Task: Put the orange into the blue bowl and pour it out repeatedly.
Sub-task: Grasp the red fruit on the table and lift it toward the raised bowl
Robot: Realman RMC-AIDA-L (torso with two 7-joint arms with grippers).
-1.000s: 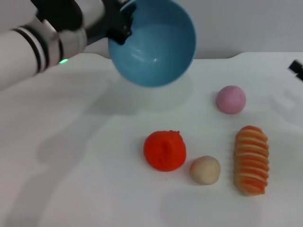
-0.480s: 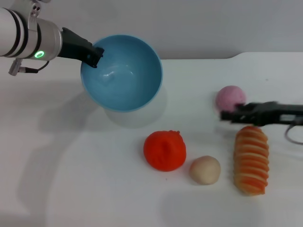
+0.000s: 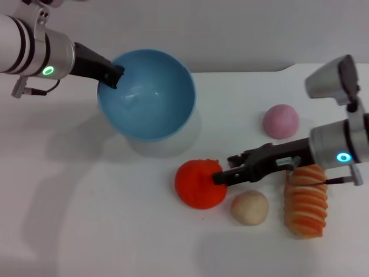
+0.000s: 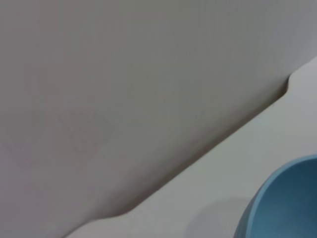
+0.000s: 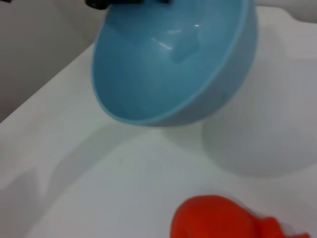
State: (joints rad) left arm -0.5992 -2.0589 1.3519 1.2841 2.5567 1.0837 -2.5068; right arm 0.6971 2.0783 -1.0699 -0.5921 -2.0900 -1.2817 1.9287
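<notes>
The blue bowl [image 3: 147, 95] is empty and tilted, its open side facing me, at the back left of the white table. My left gripper [image 3: 112, 75] is shut on its left rim. The bowl's edge [image 4: 285, 203] shows in the left wrist view. The orange [image 3: 198, 186] lies on the table in front of the bowl. My right gripper [image 3: 223, 168] reaches in from the right, open, with its fingertips at the orange's upper right side. The right wrist view shows the bowl [image 5: 173, 64] beyond the orange [image 5: 228, 220].
A pink ball [image 3: 281, 121] lies at the right. A beige ball [image 3: 249, 208] sits just right of the orange, under the right arm. A striped orange-and-cream roll [image 3: 305, 199] lies beside it. The table's back edge meets a grey wall.
The left arm brought the bowl down and to the left, and it has since held nearly still. The right arm came in from the right edge and reached the orange.
</notes>
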